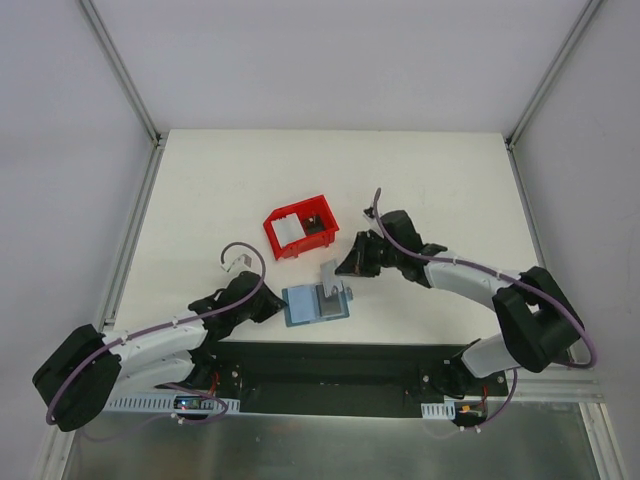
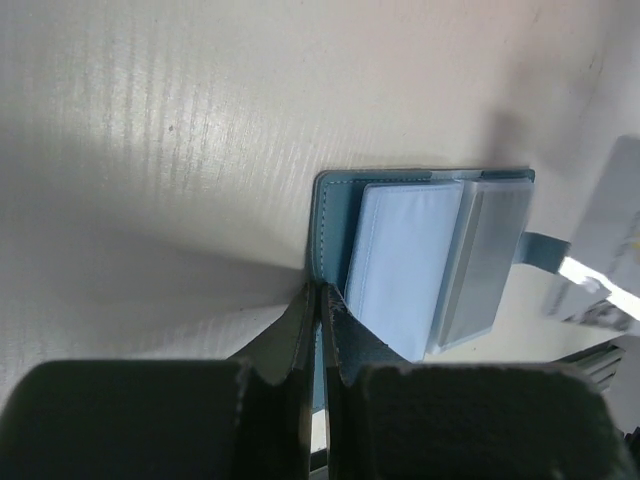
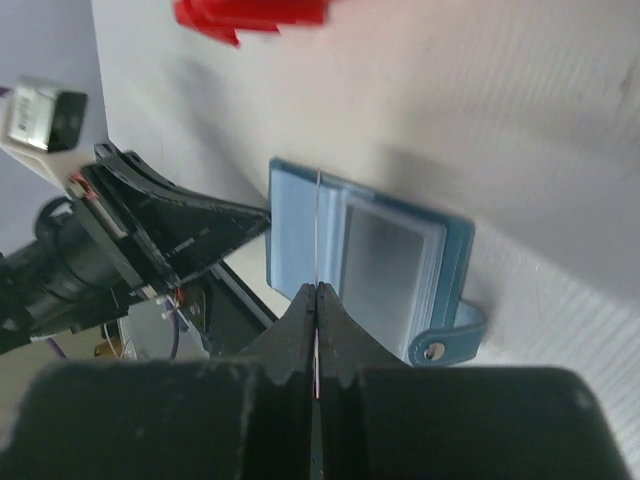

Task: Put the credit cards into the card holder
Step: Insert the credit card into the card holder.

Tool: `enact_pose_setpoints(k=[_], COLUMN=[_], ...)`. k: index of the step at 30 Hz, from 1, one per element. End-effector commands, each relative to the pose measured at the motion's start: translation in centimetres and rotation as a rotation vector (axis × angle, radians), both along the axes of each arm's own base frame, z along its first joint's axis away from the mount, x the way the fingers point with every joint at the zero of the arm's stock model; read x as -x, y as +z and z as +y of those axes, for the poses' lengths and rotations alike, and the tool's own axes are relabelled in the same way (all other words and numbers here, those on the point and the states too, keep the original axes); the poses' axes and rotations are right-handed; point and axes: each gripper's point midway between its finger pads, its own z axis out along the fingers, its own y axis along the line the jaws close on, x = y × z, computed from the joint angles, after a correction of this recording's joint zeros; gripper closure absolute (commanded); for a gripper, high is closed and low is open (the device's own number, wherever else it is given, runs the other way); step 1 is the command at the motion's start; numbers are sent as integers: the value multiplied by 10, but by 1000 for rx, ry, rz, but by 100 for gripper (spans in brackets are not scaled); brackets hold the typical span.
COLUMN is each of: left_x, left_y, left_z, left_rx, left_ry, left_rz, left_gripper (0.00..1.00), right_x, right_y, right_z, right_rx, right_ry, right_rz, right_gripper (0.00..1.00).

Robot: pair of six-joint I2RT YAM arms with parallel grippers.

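Observation:
The teal-blue card holder (image 1: 312, 305) lies spread open near the table's front edge, its light blue pockets (image 2: 405, 265) facing up. My left gripper (image 2: 320, 292) is shut on the holder's left cover edge and pins it to the table (image 1: 272, 304). My right gripper (image 3: 317, 288) is shut on a thin grey credit card (image 1: 329, 274). That card appears edge-on (image 3: 318, 215) and hangs tilted just above the pockets (image 3: 385, 262). More credit cards, a white one (image 1: 288, 230) and a dark one (image 1: 314, 221), rest in the red bin.
The red plastic bin (image 1: 322, 238) stands just behind the card holder, between the two arms. A black mounting plate (image 1: 340, 365) runs along the near table edge below the holder. The snap tab (image 3: 440, 345) sticks out on the holder's right side.

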Motion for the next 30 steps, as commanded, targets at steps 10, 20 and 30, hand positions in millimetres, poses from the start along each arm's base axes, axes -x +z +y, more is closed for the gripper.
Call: enact_pose_setpoints(k=[10, 20, 30], left_x=[3, 4, 3], left_y=[-9, -8, -6], left_z=[1, 2, -1], left_rx=[-48, -36, -29], left_ry=[-32, -32, -34], left_rz=[48, 40, 40], left_gripper=[100, 100, 100], right_x=[27, 29, 44], right_y=[-33, -58, -76], right_z=[18, 25, 22], right_rx=[-96, -101, -60], right_ry=[-34, -3, 10], right_rz=[36, 80, 99], right_gripper=[100, 100, 100])
